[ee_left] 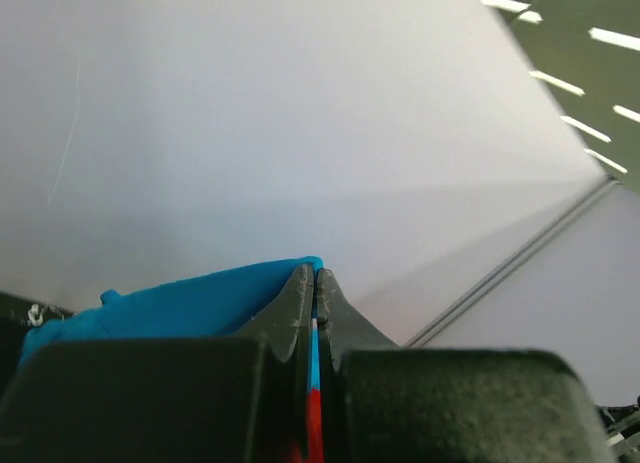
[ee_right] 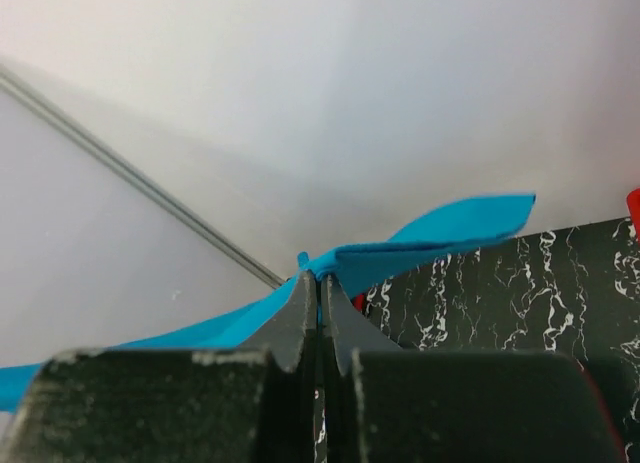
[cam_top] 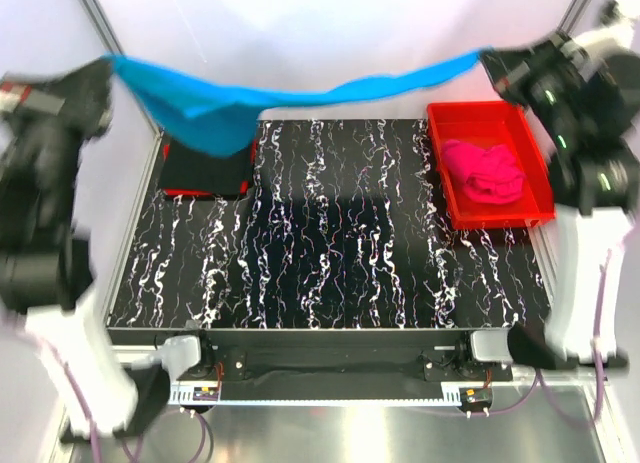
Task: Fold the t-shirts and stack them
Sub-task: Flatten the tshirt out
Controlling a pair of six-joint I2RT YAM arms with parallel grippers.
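Spreading of the turquoise shirt before its fold is judged to be the step in hand. On the table, toward the far left, the black shirt is seen folded to a flat square, with a red edge under it that cannot be identified. On the right, the pink shirt is bunched inside the red bin, not yet folded. Farther back, lifted above the table's far edge, the turquoise shirt is stretched between both hands. The left hand is clamped on its left end and the right hand on its right end. In both wrist views blue cloth is seen pinched between closed fingertips. The top edge is pulled taut, and a loose bag of cloth droops near the left hand, above the black shirt. The next move is judged to call for both hands being lowered together so the shirt is laid flat on the table. Even tension is needed so the drooping part is not creased under.
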